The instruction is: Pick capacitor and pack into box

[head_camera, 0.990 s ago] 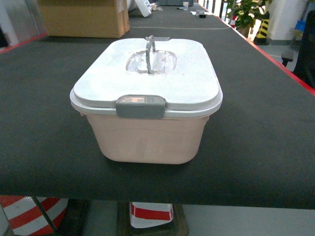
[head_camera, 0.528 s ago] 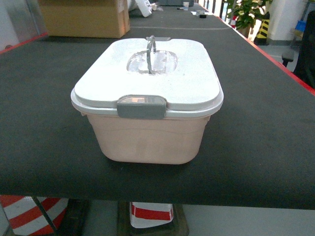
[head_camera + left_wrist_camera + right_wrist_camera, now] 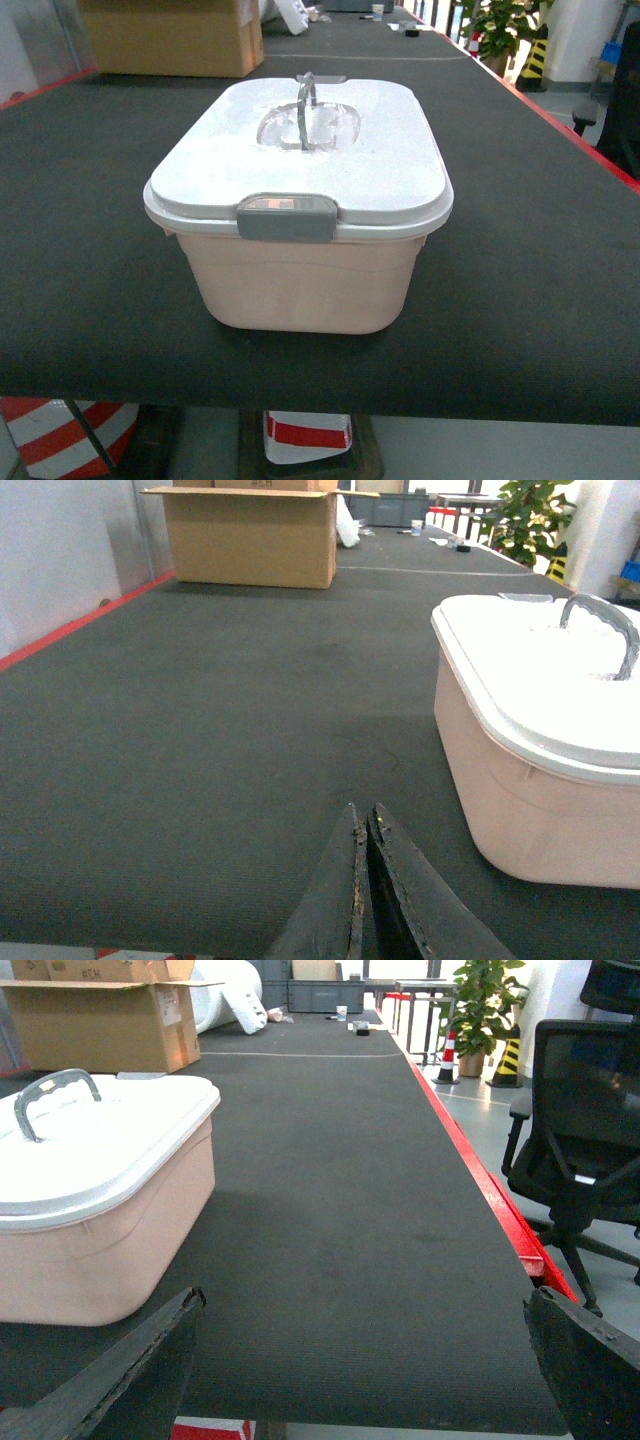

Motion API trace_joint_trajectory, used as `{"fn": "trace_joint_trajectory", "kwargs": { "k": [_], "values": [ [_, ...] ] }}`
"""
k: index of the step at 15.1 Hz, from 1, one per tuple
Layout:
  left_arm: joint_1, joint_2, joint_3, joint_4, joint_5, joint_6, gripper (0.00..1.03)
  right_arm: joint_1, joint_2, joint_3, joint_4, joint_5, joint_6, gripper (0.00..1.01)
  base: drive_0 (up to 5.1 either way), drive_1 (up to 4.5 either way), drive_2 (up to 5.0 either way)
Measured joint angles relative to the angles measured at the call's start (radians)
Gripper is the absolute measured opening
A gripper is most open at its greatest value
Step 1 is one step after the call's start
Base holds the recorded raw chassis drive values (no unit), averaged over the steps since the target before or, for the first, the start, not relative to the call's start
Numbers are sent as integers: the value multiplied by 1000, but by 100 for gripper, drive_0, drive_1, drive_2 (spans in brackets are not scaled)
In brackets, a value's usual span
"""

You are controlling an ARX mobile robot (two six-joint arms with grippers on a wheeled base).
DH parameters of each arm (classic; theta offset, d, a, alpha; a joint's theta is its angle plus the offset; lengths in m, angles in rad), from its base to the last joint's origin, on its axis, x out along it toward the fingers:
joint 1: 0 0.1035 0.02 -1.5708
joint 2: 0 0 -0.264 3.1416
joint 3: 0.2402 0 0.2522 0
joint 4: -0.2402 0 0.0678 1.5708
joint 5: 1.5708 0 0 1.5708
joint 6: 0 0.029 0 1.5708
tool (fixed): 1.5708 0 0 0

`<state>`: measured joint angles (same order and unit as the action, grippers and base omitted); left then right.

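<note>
The box (image 3: pixel 300 285), a pale pink tub, stands near the front edge of the dark table with its white lid (image 3: pixel 300 150) on and the grey latch (image 3: pixel 286 217) facing me. The capacitor is out of view. In the left wrist view my left gripper (image 3: pixel 364 815) is shut with nothing in it, low over the table, with the box (image 3: pixel 530 810) to its right. In the right wrist view my right gripper (image 3: pixel 365 1305) stands wide open and empty, with the box (image 3: pixel 100 1250) to its left. Neither gripper shows in the head view.
A brown cardboard carton (image 3: pixel 170 38) sits at the table's far left. The table (image 3: pixel 520 300) has a red edge along its right side (image 3: pixel 480 1180). A black office chair (image 3: pixel 580 1130) and a potted plant (image 3: pixel 485 1000) stand beyond that edge. Red-and-white striped barriers (image 3: pixel 60 435) show below the front edge.
</note>
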<state>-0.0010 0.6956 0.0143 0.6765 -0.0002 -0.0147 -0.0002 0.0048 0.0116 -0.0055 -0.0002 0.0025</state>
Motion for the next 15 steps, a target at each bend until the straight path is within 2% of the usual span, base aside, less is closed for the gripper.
{"fn": "trace_joint_trajectory", "kwargs": {
  "k": [8, 15],
  "values": [
    [0, -348, -1, -327, 0, 0, 2, 0, 0, 0, 0, 0, 0, 98, 0, 0, 0],
    [0, -505, -1, -484, 0, 0, 2, 0, 0, 0, 0, 0, 0, 98, 0, 0, 0]
  ]
}}
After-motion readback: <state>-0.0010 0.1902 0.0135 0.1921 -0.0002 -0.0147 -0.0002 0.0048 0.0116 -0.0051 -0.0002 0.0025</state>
